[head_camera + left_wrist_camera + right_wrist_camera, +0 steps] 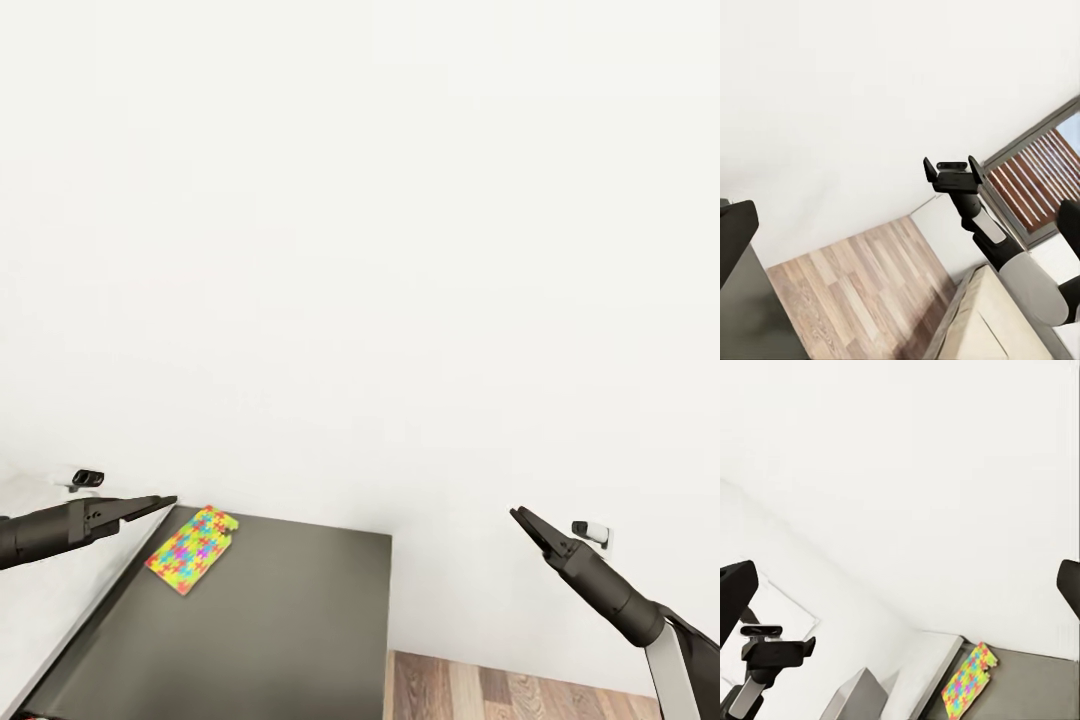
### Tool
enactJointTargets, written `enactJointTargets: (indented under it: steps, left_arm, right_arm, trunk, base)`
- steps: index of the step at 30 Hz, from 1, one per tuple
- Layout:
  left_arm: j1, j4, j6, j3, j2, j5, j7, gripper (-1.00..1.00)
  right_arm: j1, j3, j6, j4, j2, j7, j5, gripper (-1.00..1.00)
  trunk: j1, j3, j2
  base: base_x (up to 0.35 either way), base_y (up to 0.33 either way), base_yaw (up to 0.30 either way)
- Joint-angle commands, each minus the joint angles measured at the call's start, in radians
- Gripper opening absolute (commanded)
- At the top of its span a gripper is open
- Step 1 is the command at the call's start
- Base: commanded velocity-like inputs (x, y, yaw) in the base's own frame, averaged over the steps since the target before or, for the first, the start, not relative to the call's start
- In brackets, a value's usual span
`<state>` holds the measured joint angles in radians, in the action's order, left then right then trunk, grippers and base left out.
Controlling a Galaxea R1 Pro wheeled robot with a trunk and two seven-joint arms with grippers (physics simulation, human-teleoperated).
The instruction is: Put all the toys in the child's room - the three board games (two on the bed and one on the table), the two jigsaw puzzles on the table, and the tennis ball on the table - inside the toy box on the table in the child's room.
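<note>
Puzzle rectangular (pixel 192 549), flat and interlocking, lies on smooth, seemingly matte dark table (pixel 280 640).

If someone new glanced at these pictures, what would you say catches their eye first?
The thin rectangular multicoloured jigsaw puzzle stands out, lying near the back left corner of the dark grey table section against the plain white wall. Next come the two dark arms: the left claw hovers just left of the puzzle, the right claw hangs beyond the table's right edge, above the wood-plank floor.

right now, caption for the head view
Both arms raised before a white wall; one puzzle lies on the dark desk.
</note>
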<state>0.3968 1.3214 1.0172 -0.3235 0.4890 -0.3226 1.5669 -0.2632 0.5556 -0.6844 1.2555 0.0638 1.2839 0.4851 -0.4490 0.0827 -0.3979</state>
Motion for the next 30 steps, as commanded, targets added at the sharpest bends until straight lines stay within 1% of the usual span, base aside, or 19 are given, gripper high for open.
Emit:
enactJointTargets:
  steps: [1,5,9,19,30]
  left_arm:
    - [0.001,0.0,0.011,0.0,0.0,0.0,0.004,1.0]
    - [0.001,0.0,0.011,0.0,0.0,0.0,0.004,1.0]
    - [0.001,0.0,0.011,0.0,0.0,0.0,0.004,1.0]
    - [0.001,-0.002,0.011,0.0,0.0,0.0,0.004,1.0]
    - [0.001,-0.002,0.011,0.0,0.0,0.0,0.004,1.0]
  right_arm:
    - [-0.001,0.0,-0.008,0.0,0.0,0.002,0.003,1.0]
    - [-0.001,0.0,-0.007,0.0,-0.001,0.002,0.003,1.0]
    - [-0.001,0.0,-0.005,0.001,-0.003,0.002,0.003,1.0]
    - [-0.001,-0.002,-0.002,0.001,-0.006,0.002,0.0,1.0]
    - [-0.001,-0.002,0.0,0.001,-0.007,0.002,-0.001,1.0]
  trunk:
    - [-0.001,0.002,-0.002]
    - [-0.001,0.002,-0.002]
    - [-0.001,0.002,-0.002]
    - [-0.001,0.002,-0.002]
    - [-0.001,0.002,-0.002]
  base:
    - [0.212,0.036,-0.211]
    - [0.226,0.039,-0.191]
    - [0.15,-0.005,-0.078]
    - [0.084,0.048,-0.012]
    - [0.017,0.021,-0.001]
